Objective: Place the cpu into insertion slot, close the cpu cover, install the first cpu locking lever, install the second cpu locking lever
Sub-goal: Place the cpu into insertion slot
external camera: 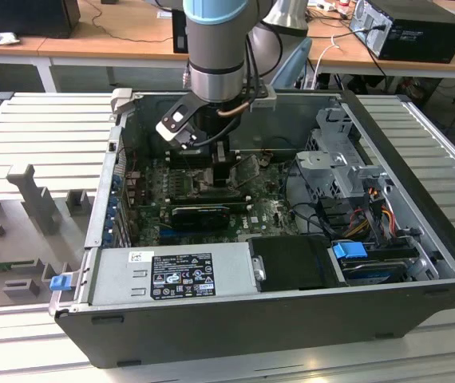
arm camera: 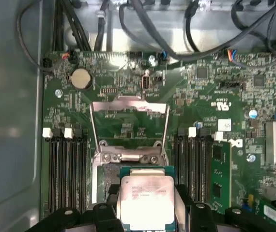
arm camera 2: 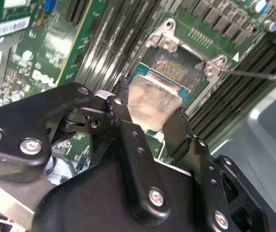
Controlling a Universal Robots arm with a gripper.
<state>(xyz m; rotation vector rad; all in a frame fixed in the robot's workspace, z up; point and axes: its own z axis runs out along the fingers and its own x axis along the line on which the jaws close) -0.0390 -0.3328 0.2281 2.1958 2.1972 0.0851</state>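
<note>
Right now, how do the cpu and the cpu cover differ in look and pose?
The cpu is a solid metal-faced square; the cpu cover is a thin frame with the board showing through its cut-out middle. The cpu sits between the fingers; the cpu cover is untouched. The cpu is at the insertion slot; the cpu cover is swung open away from it. Both are silver-grey and roughly square.

Silver cpu [arm camera: 146, 203] over the insertion slot [arm camera 2: 176, 67], cpu cover [arm camera: 128, 102] swung open
</note>
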